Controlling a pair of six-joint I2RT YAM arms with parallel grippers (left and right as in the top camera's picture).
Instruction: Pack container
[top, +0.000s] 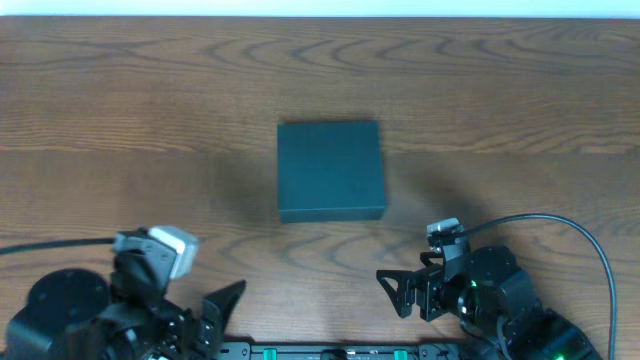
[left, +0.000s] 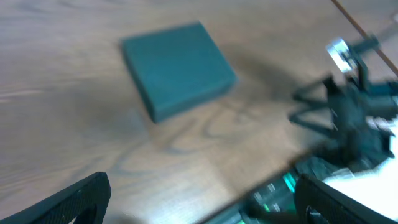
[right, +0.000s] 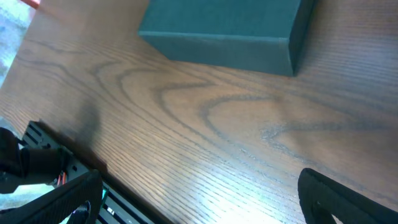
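The container (top: 330, 170) is a dark green square matte box, lid shut, lying flat at the middle of the wooden table. It also shows in the left wrist view (left: 177, 67) and in the right wrist view (right: 227, 28). My left gripper (top: 222, 308) is open and empty near the front edge, left of the box; its fingers frame bare wood in the left wrist view (left: 202, 202). My right gripper (top: 398, 290) is open and empty near the front edge, just right of the box; it also appears in the right wrist view (right: 205, 199).
The wooden table (top: 150, 120) spreads wide on all sides of the box. A black mounting rail with green lights (top: 330, 350) runs along the front edge between the arm bases. A black cable (top: 560, 225) loops from the right arm.
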